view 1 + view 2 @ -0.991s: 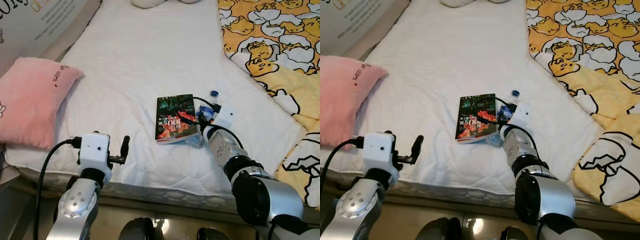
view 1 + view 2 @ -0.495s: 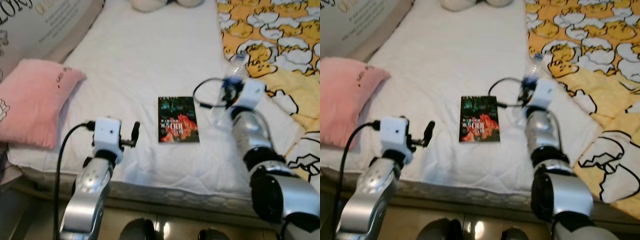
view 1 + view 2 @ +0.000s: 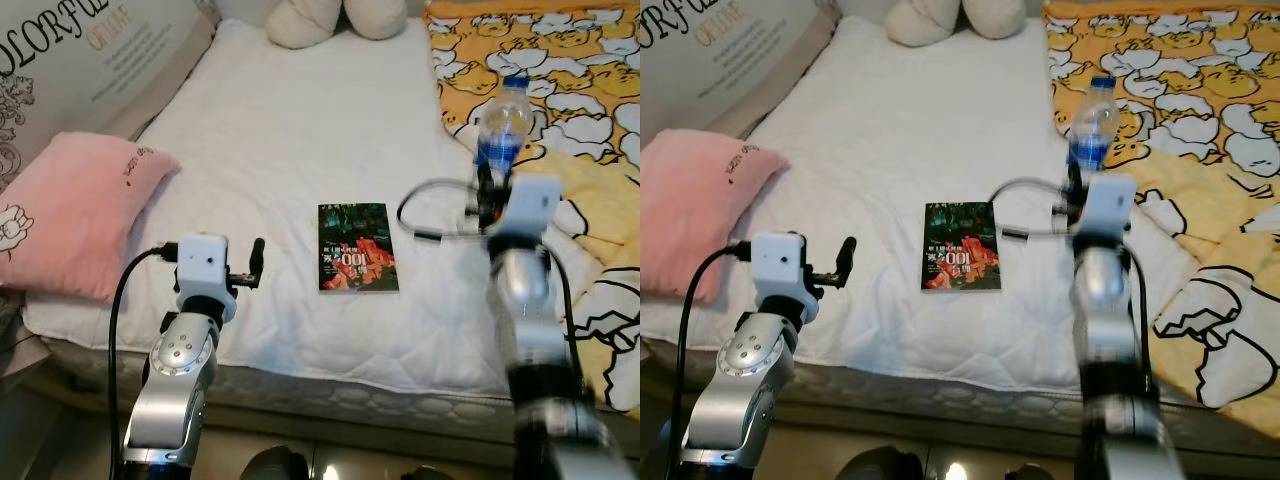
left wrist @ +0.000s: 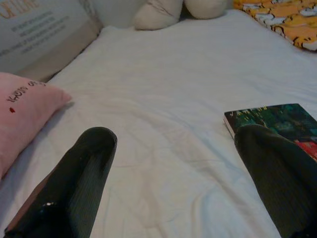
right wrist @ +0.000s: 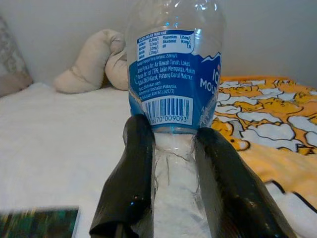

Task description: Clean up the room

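While the white bed [image 3: 290, 150] takes up most of the scene, its right side is covered by a yellow blanket [image 3: 560, 90] printed with white egg-like cartoon figures, rumpled toward the near right. A large pale cushion with printed lettering [image 3: 80, 50] leans along the far left edge, and a pink pillow [image 3: 70, 215] lies just in front of it on the left side of the mattress. At the far end of the bed sits a cream plush toy [image 3: 335, 18].

Near the middle of the sheet lies a book [image 3: 356, 246] with a dark green and red cover, flat and square to the near edge, apart from both arms.

Right of the book, the right hand [image 5: 171, 148] is raised above the bed's right side, its two black fingers [image 5: 131, 163] pinching the lower part of a clear plastic water bottle [image 3: 500, 125]. The bottle stands upright over the hand, with a blue label and a blue cap, clear of the sheet and in front of the yellow blanket. A black cable loops from the wrist toward the book.

Left of the book, the left hand [image 4: 173, 168] hovers low over the near part of the mattress, its fingers [image 4: 81, 173] spread wide with nothing between them, pointing toward the far end of the bed.
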### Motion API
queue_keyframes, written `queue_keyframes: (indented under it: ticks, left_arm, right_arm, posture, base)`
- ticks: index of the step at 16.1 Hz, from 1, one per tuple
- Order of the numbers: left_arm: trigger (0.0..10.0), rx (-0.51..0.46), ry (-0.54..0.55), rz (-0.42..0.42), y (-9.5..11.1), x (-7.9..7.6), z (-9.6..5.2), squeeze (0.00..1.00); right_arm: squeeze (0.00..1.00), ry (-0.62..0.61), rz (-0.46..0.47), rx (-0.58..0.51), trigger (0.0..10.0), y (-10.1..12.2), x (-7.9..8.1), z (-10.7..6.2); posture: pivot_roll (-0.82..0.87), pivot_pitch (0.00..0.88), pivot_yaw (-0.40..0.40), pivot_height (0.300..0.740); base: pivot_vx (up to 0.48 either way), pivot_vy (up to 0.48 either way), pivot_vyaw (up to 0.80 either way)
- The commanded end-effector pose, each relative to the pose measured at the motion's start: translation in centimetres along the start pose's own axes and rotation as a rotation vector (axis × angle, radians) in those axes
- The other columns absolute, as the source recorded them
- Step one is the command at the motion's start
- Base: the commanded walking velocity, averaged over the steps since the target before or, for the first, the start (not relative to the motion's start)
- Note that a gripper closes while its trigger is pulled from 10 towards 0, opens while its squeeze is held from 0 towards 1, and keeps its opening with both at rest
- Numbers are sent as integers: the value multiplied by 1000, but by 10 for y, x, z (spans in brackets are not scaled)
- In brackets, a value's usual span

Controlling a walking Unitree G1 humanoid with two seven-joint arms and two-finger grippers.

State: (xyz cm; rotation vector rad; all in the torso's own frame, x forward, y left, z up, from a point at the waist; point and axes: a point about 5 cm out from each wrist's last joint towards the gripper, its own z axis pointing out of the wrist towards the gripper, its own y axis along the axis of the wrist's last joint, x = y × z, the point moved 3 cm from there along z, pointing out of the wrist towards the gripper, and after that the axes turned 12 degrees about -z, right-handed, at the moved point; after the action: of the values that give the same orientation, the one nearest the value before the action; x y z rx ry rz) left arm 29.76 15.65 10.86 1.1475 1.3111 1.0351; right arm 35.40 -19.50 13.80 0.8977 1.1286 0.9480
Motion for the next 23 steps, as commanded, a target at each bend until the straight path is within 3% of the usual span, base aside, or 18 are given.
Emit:
queue_keyframes:
  ticks: [1, 2, 5, 6, 8, 9, 11, 13, 23]
  left_arm:
    - [10000, -2, 37, -19, -6, 10, -7, 0]
    - [10000, -2, 37, -19, -6, 10, -7, 0]
    - [10000, 7, 35, -2, -15, 15, -9, 0]
    - [10000, -16, 32, -17, -14, 12, -5, 0]
    - [10000, -63, 83, -48, -16, 32, -19, 0]
    - [10000, -52, 78, -38, -21, 33, -24, 0]
    - [10000, -52, 51, -12, -21, 26, -20, 0]
    - [10000, -73, 36, -5, -11, 14, -4, 0]
    - [10000, -120, 0, 21, 0, 0, 7, 0]
  right_arm:
    - [0, 9, -27, -68, 10000, 14, 6, -12]
    - [0, 9, -27, -68, 10000, 14, 6, -12]
    - [0, 54, -52, -141, 10000, 23, 14, -36]
    - [0, 38, -21, -71, 10000, 12, 12, -43]
    - [0, 190, -169, -138, 10000, 13, 18, -67]
    - [0, 248, -203, -135, 10000, 7, 19, -75]
    - [0, 204, -153, -46, 10000, -6, 10, -71]
    - [0, 112, -78, 10, 10000, -10, 4, -56]
    - [0, 167, 25, 119, 10000, -26, 25, -57]
  posture:
    - [-119, 0, 126, 740]
    - [-119, 0, 126, 740]
    - [-129, 0, 156, 740]
    - [-132, 0, 157, 740]
    - [-159, 0, 153, 740]
    - [-163, 0, 150, 740]
    - [-161, 0, 144, 740]
    - [-161, 0, 150, 740]
    - [-159, 0, 151, 740]
  base:
    - [0, 0, 0]
    - [0, 0, 0]
    - [0, 0, 0]
    - [0, 0, 0]
    - [0, 0, 0]
    - [0, 0, 0]
    - [0, 0, 0]
    - [-193, -144, 0]
    - [-200, -27, 0]
